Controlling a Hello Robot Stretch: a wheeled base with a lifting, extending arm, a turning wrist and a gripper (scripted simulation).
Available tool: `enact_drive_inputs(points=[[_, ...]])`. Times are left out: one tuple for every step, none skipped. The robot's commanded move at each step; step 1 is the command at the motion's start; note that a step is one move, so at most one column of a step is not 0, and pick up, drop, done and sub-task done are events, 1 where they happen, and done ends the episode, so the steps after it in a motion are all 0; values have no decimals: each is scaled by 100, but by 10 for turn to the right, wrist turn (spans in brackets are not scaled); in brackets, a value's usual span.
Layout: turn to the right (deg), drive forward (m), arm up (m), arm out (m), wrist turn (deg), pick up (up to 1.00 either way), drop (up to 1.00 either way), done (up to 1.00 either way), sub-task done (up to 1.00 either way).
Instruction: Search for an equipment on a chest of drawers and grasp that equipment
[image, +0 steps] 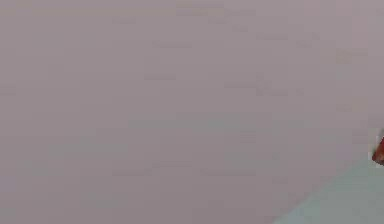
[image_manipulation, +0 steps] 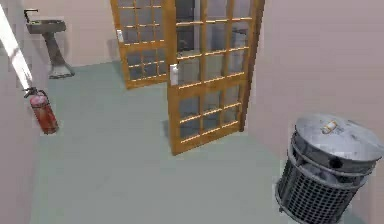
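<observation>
A plain pinkish-grey wall (image: 180, 100) stands close ahead in the forward view, with a sliver of pale green floor (image: 340, 205) at the bottom right corner. A small dark red-brown object (image: 379, 150) pokes in at that view's right edge. In the arm side view a red fire extinguisher (image_manipulation: 42, 110) hangs by the left wall.
A wooden glass-paned door (image_manipulation: 210, 70) stands ajar in mid-room, a second such door (image_manipulation: 140, 40) behind it. A dark ribbed bin with a metal lid (image_manipulation: 328, 165) sits at the lower right. A pedestal sink (image_manipulation: 48, 40) stands far left. Green floor (image_manipulation: 130, 170) lies between.
</observation>
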Motion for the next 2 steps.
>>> enact_drive_inputs(points=[[450, 0, 0, 0, 0, 0, 0, 0, 0], [450, 0, 0, 0, 0, 0, 0, 0, 0]])
